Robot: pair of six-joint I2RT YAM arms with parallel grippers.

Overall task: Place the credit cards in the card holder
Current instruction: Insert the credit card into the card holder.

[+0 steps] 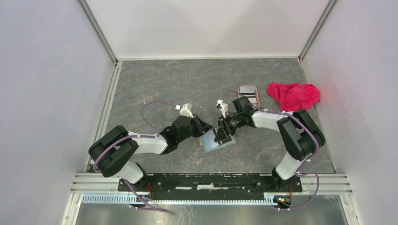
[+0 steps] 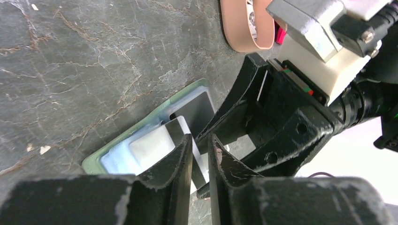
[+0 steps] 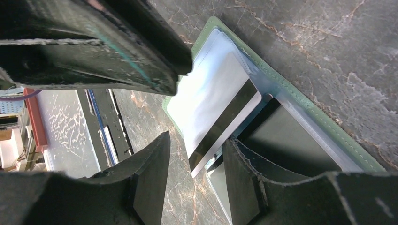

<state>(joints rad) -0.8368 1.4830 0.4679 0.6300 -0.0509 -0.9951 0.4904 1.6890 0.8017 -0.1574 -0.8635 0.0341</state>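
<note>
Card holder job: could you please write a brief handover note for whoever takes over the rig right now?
Left gripper: jaws nearly closed at the striped card; grip unclear.
Right gripper: open, astride that card's end.
Holder: open on the table, under both grippers.
Done: dark card in a pocket.
To do: push the striped card fully in; it sticks out.

No text, number or brand can be read in any view. A white slip inside the pinkish tray bears dark marks too small to make out. The whitish card shows a plain dark stripe, no legible print.
</note>
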